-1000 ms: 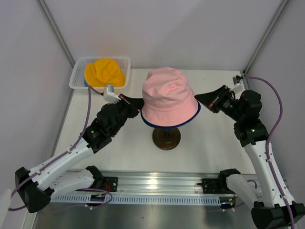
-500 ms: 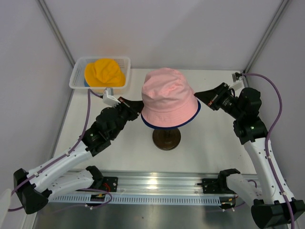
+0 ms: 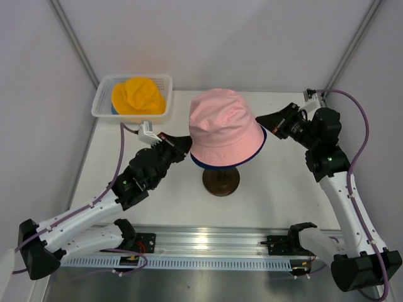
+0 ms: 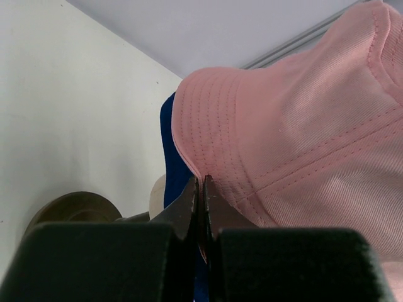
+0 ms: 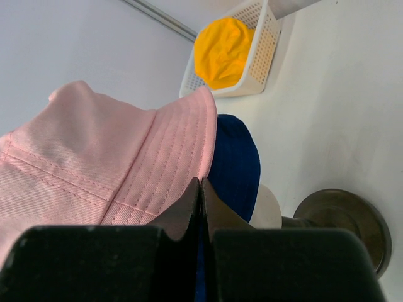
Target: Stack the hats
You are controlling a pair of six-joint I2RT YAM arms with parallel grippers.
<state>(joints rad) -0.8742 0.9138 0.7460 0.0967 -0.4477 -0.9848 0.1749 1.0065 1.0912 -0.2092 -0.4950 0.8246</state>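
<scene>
**Pink hat pinched at both brim edges, above the blue one**

Top view: Three hats are counted. A pink hat (image 3: 225,129) sits over a dark blue hat (image 3: 214,165), of which only a rim strip is seen below the pink brim. A yellow hat (image 3: 137,94) lies in the one white basket (image 3: 162,80) at the far left corner of the tabletop (image 3: 277,189). The stacked pair is carried above one dark stand (image 3: 220,181) at the middle of the tabletop. Two arms are counted. The left jaws are placed at the pink brim's left edge and the right jaws at its right edge. Bare tabletop is seen in front of the stand and to either side of it. The basket is well apart from the stack.

Left wrist view: The left jaws are pressed together on the pink brim's edge. The blue brim is just beside them, and a cream head (image 4: 156,195) is seen beneath it.

Right wrist view: The right jaws are likewise closed tight on the pink brim's edge. The blue brim hangs just beside them, above the head and stand.
</scene>
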